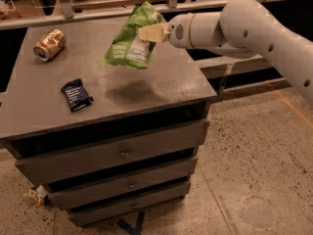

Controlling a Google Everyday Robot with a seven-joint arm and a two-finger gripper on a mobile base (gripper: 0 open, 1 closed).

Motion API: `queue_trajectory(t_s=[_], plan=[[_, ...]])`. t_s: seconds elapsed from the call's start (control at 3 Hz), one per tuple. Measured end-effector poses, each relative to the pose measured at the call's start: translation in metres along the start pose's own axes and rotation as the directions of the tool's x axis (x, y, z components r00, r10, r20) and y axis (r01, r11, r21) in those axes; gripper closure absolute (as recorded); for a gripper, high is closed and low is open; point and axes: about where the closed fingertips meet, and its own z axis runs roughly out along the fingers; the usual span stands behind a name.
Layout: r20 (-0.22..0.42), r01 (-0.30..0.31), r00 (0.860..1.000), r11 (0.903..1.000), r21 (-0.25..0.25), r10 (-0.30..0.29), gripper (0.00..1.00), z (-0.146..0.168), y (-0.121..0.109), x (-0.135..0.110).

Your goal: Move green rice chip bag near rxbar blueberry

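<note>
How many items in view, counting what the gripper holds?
4: the green rice chip bag, held above the cabinet top by the gripper; the rxbar blueberry, front-left on it; the dented gold can, back-left; a crumpled light scrap, on the floor by the cabinet. None seem hidden.

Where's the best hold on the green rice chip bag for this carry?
Grip the green rice chip bag at its upper right edge, coming from the right: the gripper pinches it there, above the cabinet top. The foil is thin at that edge, and the bag hangs free below.
</note>
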Motion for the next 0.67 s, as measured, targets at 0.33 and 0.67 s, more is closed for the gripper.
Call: queue_trajectory(t_s=[0.33,0.67], plan=[[-0.034,0.007,0.999,1.0,0.002,-0.007,1.0,0.006,0.011,0.016],[-0.057,0.024,0.998,0.9997,0.003,-0.024,1.0,0.011,0.02,0.029]])
